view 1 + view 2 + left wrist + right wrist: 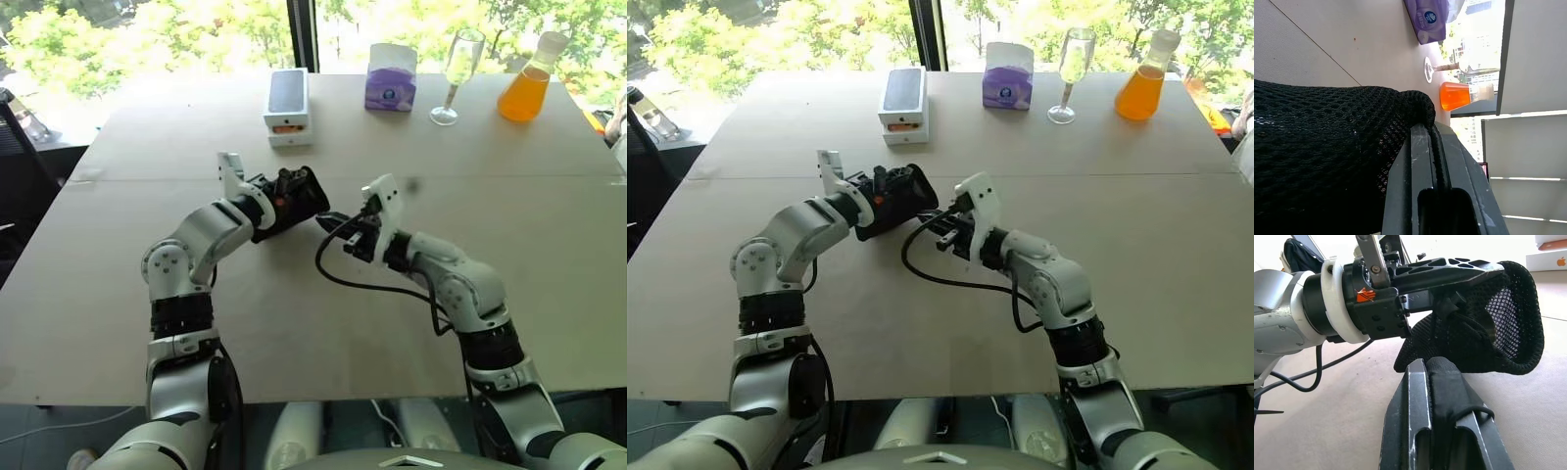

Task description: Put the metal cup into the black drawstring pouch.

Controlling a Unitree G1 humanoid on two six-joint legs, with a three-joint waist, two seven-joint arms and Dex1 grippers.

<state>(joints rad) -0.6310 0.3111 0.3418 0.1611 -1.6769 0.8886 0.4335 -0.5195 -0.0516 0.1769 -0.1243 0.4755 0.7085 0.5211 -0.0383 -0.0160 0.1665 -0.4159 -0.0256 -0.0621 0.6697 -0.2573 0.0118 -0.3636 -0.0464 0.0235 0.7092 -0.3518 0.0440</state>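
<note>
Black drawstring pouch (1484, 328) stretched between clamped left end effector (906, 191), right end effector (939, 223)

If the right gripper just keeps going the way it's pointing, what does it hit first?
Most likely the black drawstring pouch held by the left gripper. The right gripper, shut on the pouch's fabric, points straight at the hanging mesh; depth is hard to judge.

Bright daylight from behind the table

Windows (147, 39) beyond the far edge blow out white (foliage washed pale); the table (549, 284) is evenly lit, shadows faint, and close mesh in the wrist views is soft.
</note>
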